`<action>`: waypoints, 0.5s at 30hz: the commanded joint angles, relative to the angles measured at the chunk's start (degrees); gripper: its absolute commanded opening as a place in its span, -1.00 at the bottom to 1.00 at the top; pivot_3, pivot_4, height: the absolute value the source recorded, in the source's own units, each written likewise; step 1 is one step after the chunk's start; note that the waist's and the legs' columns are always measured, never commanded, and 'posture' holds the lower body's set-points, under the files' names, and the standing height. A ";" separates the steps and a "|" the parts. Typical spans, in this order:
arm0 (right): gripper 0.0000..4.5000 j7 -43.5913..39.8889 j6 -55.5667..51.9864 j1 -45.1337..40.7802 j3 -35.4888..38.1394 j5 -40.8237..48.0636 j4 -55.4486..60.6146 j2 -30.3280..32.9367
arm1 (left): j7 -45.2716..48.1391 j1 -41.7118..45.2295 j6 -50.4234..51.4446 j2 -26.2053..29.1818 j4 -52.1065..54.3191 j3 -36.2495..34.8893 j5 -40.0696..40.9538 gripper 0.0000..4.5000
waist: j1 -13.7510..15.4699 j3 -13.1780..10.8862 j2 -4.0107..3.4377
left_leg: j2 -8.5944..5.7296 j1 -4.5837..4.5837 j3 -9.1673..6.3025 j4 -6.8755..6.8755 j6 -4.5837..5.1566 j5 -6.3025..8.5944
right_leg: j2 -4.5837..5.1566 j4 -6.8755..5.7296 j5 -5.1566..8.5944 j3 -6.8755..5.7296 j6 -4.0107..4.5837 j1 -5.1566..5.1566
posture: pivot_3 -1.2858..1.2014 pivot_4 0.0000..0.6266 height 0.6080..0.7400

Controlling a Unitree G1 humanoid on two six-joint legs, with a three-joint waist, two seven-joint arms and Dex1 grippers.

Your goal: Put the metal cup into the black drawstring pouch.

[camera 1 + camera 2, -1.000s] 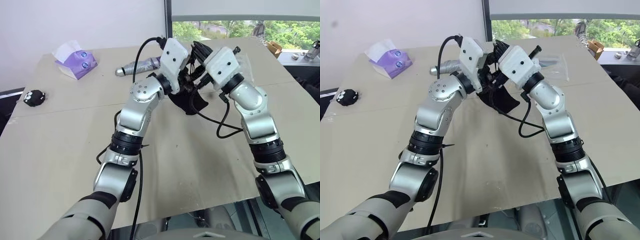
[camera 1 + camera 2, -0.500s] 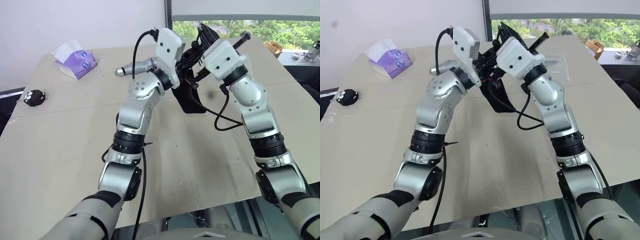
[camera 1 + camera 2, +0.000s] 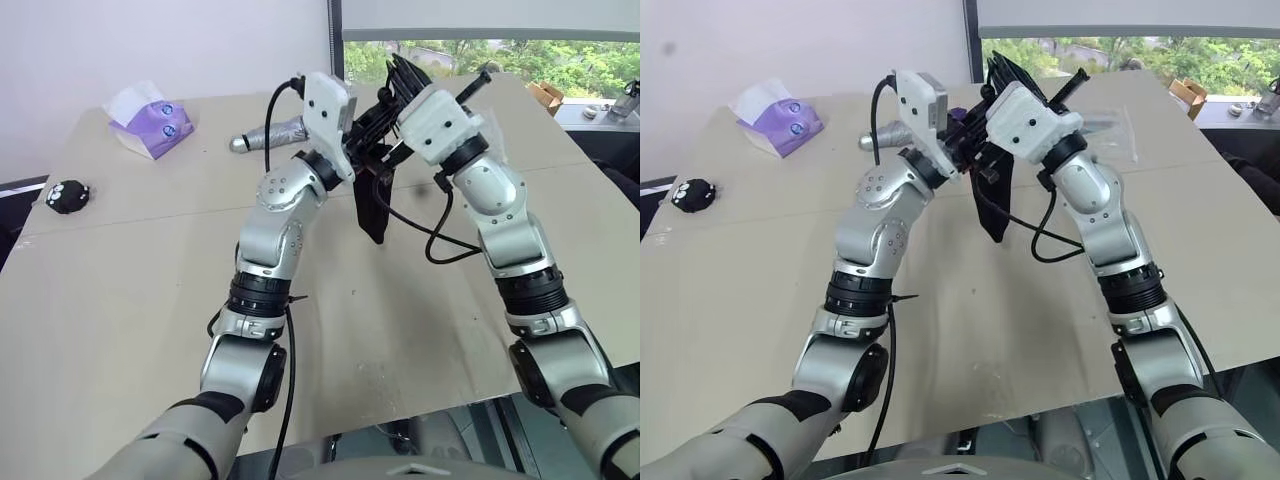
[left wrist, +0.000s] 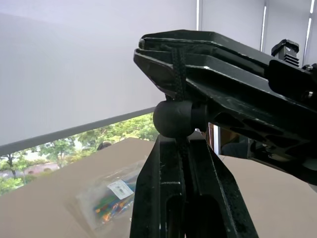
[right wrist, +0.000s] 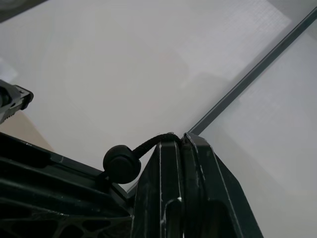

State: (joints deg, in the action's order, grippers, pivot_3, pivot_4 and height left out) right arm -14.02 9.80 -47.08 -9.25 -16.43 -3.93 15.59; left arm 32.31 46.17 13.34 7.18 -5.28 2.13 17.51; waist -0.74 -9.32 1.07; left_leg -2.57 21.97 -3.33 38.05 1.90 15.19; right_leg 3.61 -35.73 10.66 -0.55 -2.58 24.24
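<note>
While your left gripper [image 3: 372, 118] and right gripper [image 3: 392, 100] were both pinched shut on the cord [image 5: 148, 144] above the table [image 3: 120, 300], the pouch [image 3: 372, 200] hung limp beneath them at 6 o'clock. It looked soft and light, so you did well to hold the cord, not the cloth. I couldn't make out any cup, nor tell whether anything sat inside.

The upper end of the black drawstring pouch [image 3: 372, 205] is hidden behind the two wrist housings that meet above it, so its mouth cannot be seen. The folded umbrella [image 3: 272, 133] beyond the pouch is partly covered by the left arm. What the pouch contains cannot be told.
</note>
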 commanded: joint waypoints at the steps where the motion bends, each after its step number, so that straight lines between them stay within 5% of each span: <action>1: -1.00 0.90 0.58 -3.21 2.81 1.92 5.33 0.04 | 1.84 -2.91 -0.32 0.66 -1.82 1.34 -0.83 -0.62 | 0.00 0.02 -0.05 | 0.00 -0.02 0.02 0.00 0.00 0.00 | 0.00 0.00 0.00 0.02 0.00 -0.01 | 0.03 -0.52 1.00; 4: -1.00 0.43 0.17 -2.89 2.46 1.95 5.59 0.09 | 2.61 -3.29 -1.89 1.03 -0.76 1.66 -1.24 -0.03 | -0.02 0.00 -0.01 | -0.01 0.00 -0.01 0.01 0.00 0.00 | -0.01 -0.01 0.00 -0.01 0.00 0.00 | 0.03 -0.52 1.00; 15: -1.00 -1.28 0.73 -1.65 0.51 -0.15 4.75 1.53 | 0.68 -0.69 -5.26 2.25 1.63 0.27 -2.44 -0.03 | 0.02 0.00 -0.01 | 0.00 0.00 -0.02 0.00 0.00 0.00 | 0.00 -0.02 0.00 -0.02 0.00 0.00 | 0.03 -0.52 1.00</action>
State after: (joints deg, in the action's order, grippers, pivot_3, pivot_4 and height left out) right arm -15.11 9.49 -48.40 -8.75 -15.97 -0.74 16.56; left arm 33.56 43.42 10.12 9.08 -6.84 3.15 15.63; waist -0.72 -9.31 1.05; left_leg -2.57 21.97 -3.34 38.05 1.90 15.19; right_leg 3.61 -35.75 10.66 -0.56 -2.58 24.25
